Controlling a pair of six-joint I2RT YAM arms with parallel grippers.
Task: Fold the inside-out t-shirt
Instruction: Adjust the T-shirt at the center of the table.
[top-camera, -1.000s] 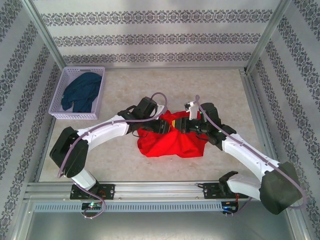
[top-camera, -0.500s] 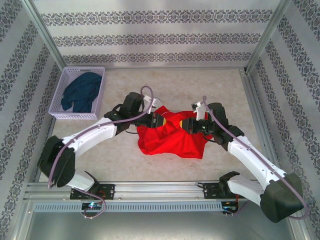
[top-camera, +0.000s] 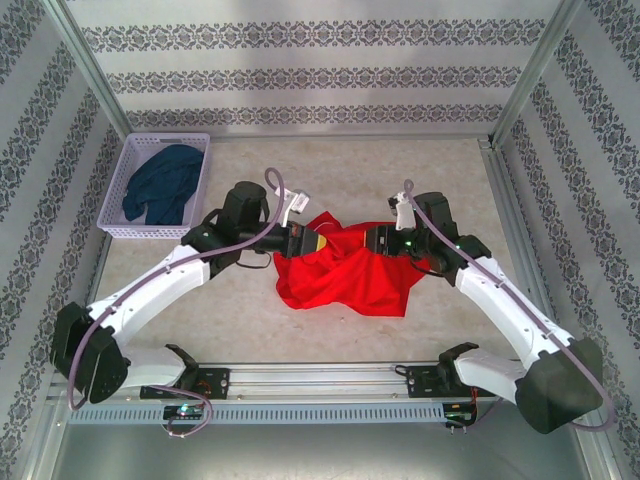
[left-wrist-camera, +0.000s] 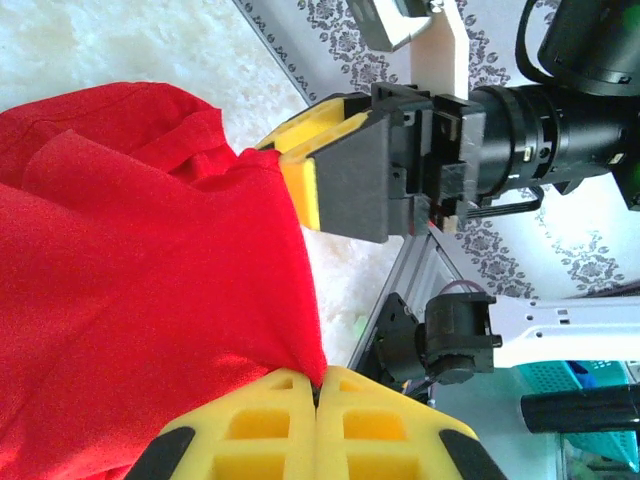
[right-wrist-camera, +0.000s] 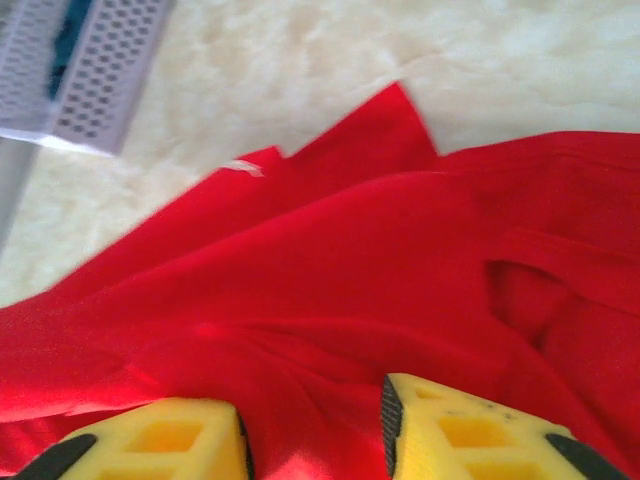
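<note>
The bright red t-shirt (top-camera: 340, 280) lies bunched at the middle of the table, plain red side showing. Its upper edge is lifted between both grippers. My left gripper (top-camera: 308, 241) holds the left end. In the left wrist view its yellow jaws (left-wrist-camera: 320, 385) are pressed together on a pinch of the red fabric (left-wrist-camera: 130, 280). My right gripper (top-camera: 372, 240) is opening at the right end. In the right wrist view a thick fold of the shirt (right-wrist-camera: 350, 230) runs between its yellow fingers (right-wrist-camera: 312, 440). The left wrist view also has the right gripper (left-wrist-camera: 300, 160) at the fabric's peak.
A lavender basket (top-camera: 120, 190) at the back left holds a dark navy garment (top-camera: 160, 185); its perforated wall (right-wrist-camera: 90, 70) appears in the right wrist view. Metal frame posts and patterned walls ring the pale table (top-camera: 400, 170).
Both grippers have moved apart and toward the back of the table. The shirt's upper edge has been drawn out wider between them. Both arms have drawn back.
</note>
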